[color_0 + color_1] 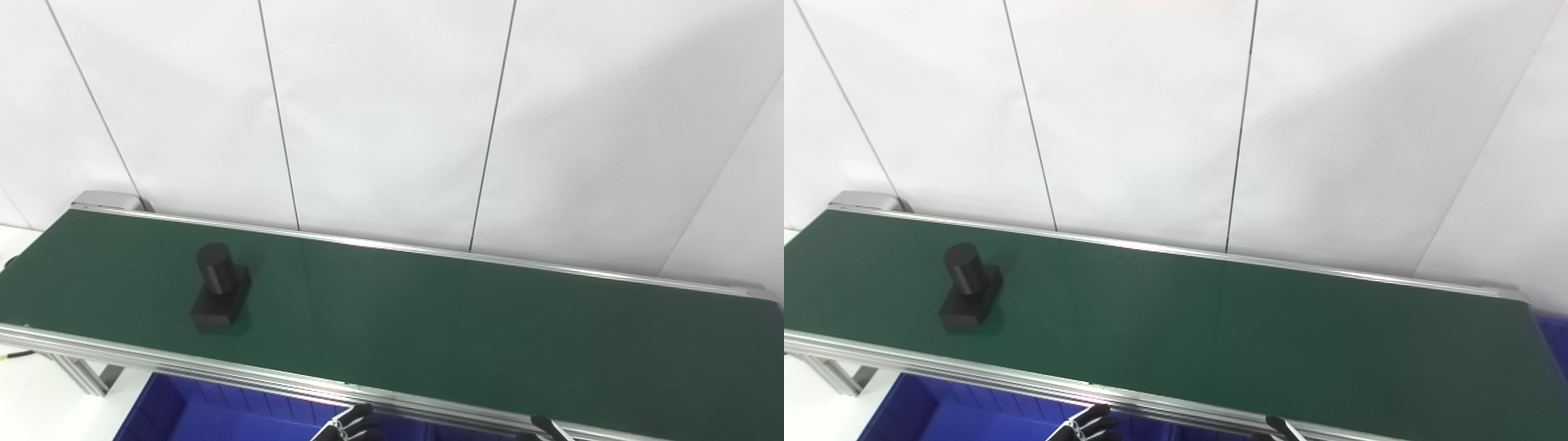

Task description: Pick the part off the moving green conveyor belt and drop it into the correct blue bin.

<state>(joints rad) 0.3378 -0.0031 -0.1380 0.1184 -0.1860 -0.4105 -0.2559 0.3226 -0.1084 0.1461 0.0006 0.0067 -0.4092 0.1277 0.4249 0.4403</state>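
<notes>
One black part (219, 288) sits on green conveyor belt (429, 306), toward its left end. Both hands low at belt's near edge, over blue bin (202, 416): left hand (350, 424) and right hand (548, 427) mostly cut off, can't tell if open or closed.

Bright, even light from overhead — the white wall (392, 110) before me nearly washes out. The green belt (465, 318) has a faint sheen; its far rail (380, 245) glints. The black part (220, 288) throws a soft shadow, edges slightly blurred.

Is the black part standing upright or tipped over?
Upright: the black part rests on its flat rectangular base on the green belt, cylinder pointing up.
</notes>
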